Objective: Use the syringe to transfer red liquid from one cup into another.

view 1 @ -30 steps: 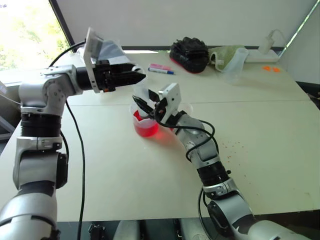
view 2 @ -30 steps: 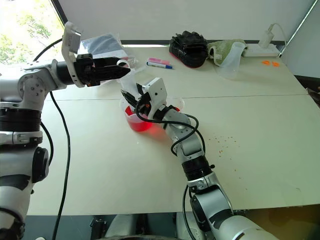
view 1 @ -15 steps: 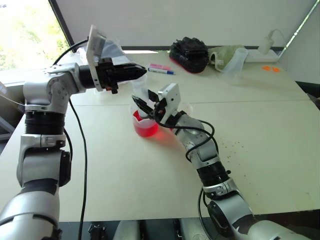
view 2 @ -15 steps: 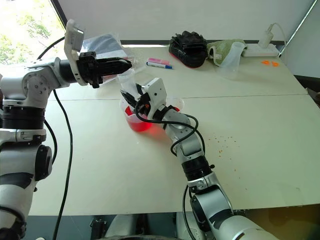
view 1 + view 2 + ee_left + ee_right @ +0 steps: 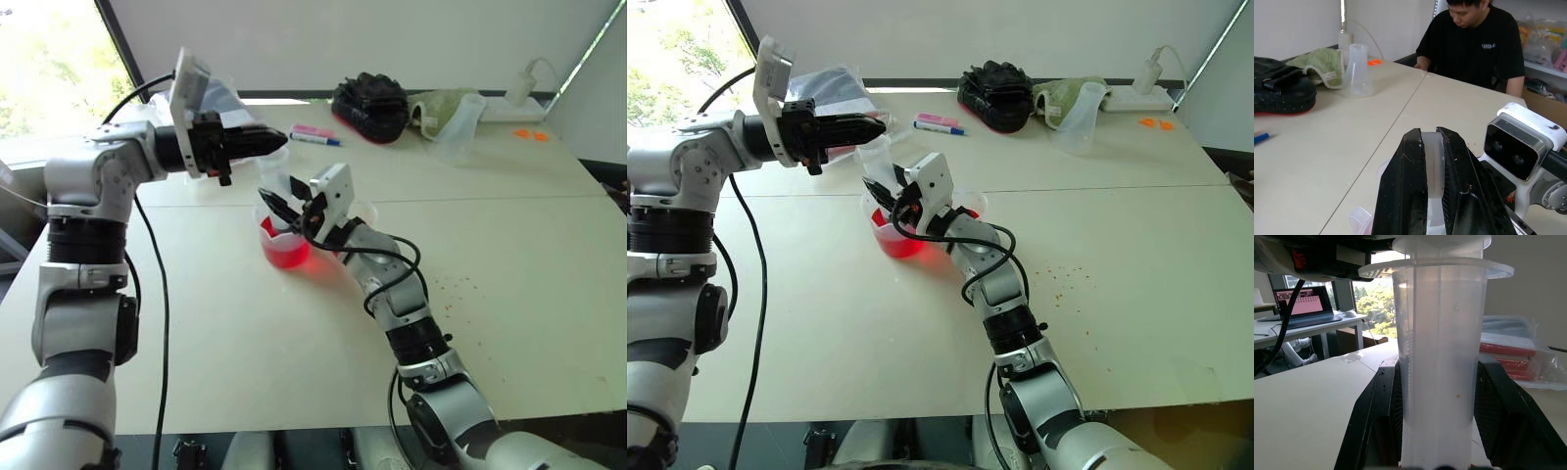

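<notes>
With the right fingers [image 5: 1376, 421] clamped on the syringe [image 5: 1437, 357] barrel and the left fingers [image 5: 1405, 191] pinching its plunger handle, a crooked pull could tip the beaker [image 5: 284, 245] of red liquid [image 5: 286, 253].

Both arms are silver-grey metal segments joined by black ring-shaped joints. A white camera block [image 5: 331, 186] sits on each wrist. Loose black cables [image 5: 157, 294] trail along the arms. The fingers [image 5: 1405, 196] are black, wedge-shaped, and scuffed.
</notes>
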Action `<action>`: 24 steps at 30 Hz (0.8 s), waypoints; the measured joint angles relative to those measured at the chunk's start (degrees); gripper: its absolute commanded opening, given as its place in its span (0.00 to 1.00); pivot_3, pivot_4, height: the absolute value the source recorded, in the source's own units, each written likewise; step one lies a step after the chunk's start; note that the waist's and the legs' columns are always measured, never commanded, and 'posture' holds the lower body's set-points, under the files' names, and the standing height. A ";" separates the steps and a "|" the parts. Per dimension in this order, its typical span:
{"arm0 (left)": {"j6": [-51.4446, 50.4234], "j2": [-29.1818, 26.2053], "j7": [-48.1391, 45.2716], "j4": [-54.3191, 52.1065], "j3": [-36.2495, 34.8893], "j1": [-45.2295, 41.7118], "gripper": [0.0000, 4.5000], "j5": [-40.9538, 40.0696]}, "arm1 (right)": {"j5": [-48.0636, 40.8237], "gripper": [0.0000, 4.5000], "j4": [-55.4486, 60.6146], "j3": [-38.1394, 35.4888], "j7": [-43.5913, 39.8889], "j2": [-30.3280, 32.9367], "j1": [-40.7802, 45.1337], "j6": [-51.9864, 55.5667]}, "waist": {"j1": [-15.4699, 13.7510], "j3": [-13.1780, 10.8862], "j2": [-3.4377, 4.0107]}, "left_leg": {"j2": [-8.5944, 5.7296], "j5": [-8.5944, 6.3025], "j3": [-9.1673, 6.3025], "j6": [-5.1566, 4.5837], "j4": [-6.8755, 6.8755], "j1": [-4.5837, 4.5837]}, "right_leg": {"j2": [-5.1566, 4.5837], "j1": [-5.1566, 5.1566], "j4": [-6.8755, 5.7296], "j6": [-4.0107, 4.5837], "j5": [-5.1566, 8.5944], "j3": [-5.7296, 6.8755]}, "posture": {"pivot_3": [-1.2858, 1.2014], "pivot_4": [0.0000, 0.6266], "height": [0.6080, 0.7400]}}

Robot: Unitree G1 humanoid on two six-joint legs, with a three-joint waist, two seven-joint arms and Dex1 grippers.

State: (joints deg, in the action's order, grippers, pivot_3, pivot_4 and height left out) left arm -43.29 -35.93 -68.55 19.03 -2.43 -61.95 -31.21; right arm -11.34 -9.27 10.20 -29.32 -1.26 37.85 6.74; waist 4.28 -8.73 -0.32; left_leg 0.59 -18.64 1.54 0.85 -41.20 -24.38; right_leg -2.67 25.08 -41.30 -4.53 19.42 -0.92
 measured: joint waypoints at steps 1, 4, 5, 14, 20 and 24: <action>-0.03 0.02 0.01 0.01 0.01 -0.20 0.00 0.12 | 0.00 0.30 0.03 0.00 0.11 -0.01 0.00 -0.13 | -0.01 0.00 0.00 | 0.00 0.00 0.00 0.00 0.00 0.00 | 0.00 0.00 0.00 0.00 0.00 0.00 | 0.52 0.24 0.78; -0.05 0.22 0.00 0.13 0.03 -1.07 0.00 0.32 | 0.00 0.30 0.18 0.02 0.33 -0.08 0.00 -0.99 | -0.06 0.00 0.00 | 0.00 0.00 0.00 0.00 0.00 0.00 | 0.00 0.00 0.00 0.00 0.00 0.00 | 0.52 0.24 0.78; -0.05 0.30 0.00 0.18 0.03 -1.33 0.00 0.39 | 0.00 0.30 0.29 0.01 0.40 -0.08 0.00 -1.15 | -0.06 0.00 0.00 | 0.00 0.00 0.00 0.00 0.00 0.00 | 0.00 0.00 0.00 0.00 0.00 0.00 | 0.52 0.24 0.78; -0.06 0.80 -0.14 1.63 0.42 -2.37 0.00 0.62 | 0.00 0.30 0.70 0.01 0.91 -0.08 -0.65 -1.78 | -0.06 0.00 0.00 | 0.00 0.00 0.00 0.00 0.00 0.00 | 0.00 0.00 0.00 0.00 0.00 0.00 | 0.52 0.24 0.78; -0.05 0.94 -0.58 2.68 0.67 -3.53 0.00 0.65 | 0.00 0.30 1.23 -0.08 1.28 -0.04 -0.88 -2.05 | -0.03 0.00 0.00 | 0.00 0.00 0.00 0.00 0.00 0.00 | 0.00 0.00 0.00 0.00 0.00 0.00 | 0.52 0.24 0.78; -0.05 1.20 -0.68 3.47 0.95 -3.62 0.00 0.70 | 0.00 0.30 1.25 -0.07 1.28 -0.05 -1.70 -2.07 | -0.07 0.00 0.00 | -0.01 0.00 0.00 0.00 0.00 0.00 | 0.00 0.00 0.00 0.00 0.00 0.00 | 0.52 0.24 0.78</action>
State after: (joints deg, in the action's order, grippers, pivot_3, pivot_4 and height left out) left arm -43.34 -34.73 -69.24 22.49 -1.47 -65.57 -30.50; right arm -11.33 -8.02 10.14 -28.04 -1.30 36.15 4.67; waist 4.21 -8.73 -0.32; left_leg 0.58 -18.64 1.54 0.85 -41.21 -24.38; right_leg -2.67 25.07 -41.29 -4.52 19.42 -0.93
